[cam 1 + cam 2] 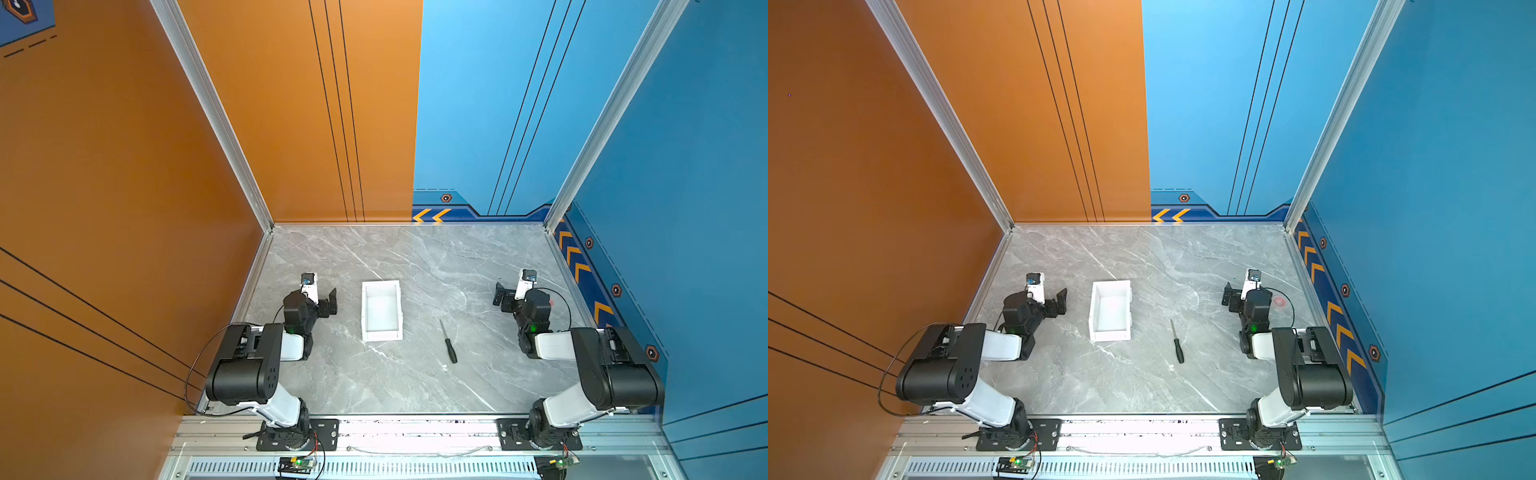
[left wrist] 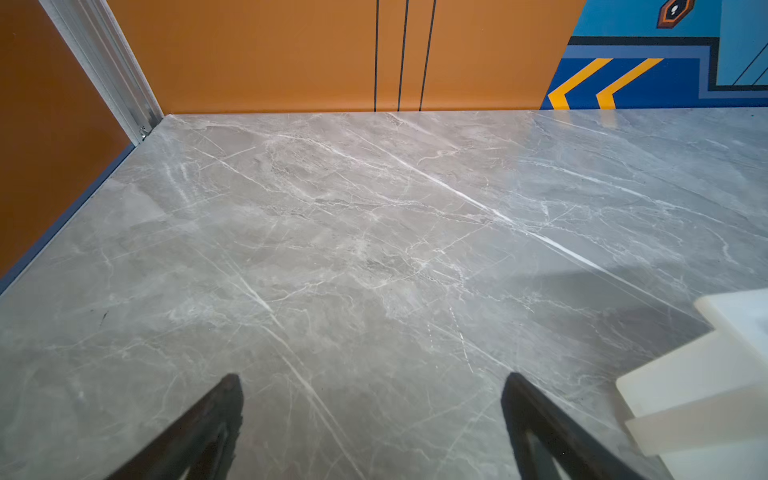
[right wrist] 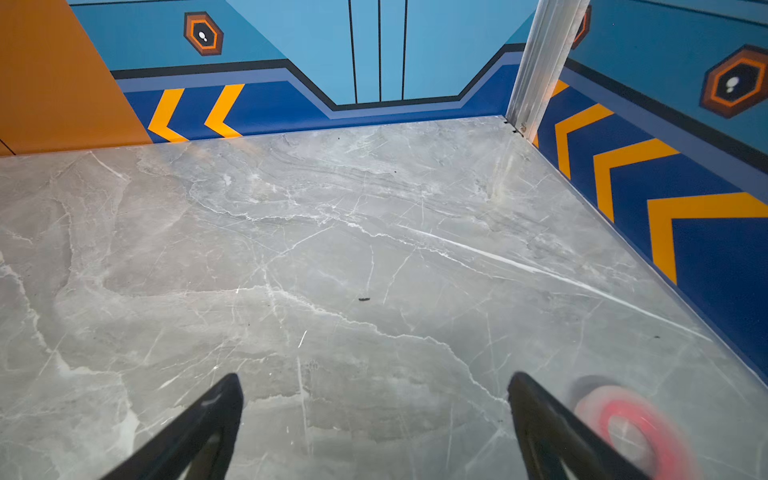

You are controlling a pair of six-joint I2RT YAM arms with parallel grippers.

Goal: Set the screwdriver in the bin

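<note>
**Screwdriver Lies Outside the Bin, Both Arms Standing Off**

The screwdriver (image 1: pixel 449 341) lies flat on the grey marbled surface (image 1: pixel 415 257), to the right of the white bin (image 1: pixel 382 335) and clear of it. Its black handle is toward the robot's bases and its thin shaft points toward the back wall. In both top views the bin stands empty.

The left pincer (image 2: pixel 372 378) sits low near the bin's left wall, fingers spread with nothing between them. The right pincer (image 3: pixel 376 376) sits well to the right of the tool, likewise spread and empty. A blurred red ring (image 3: pixel 627 424) lies just beside it.

Judging by this layout, the task has not yet begun, and the right arm looks better placed to fetch the tool. The hazards start with the pick. The screwdriver is slim and low on a hard, smooth surface, so fingertips coming down too far may scrape the marble. A shallow approach may close on air above it. A nudge from one finger before the other arrives could roll the round handle away. A pinch on the thin shaft rather than the handle could let the tool pivot or slip in transit.

The bin looks light and its walls are low. A pincer clipping the rim could shove or tip it. A release from too high, or crosswise, could leave the screwdriver bouncing out or bridging the rim. The right arm could also brush the red ring as it swings inward.
</note>
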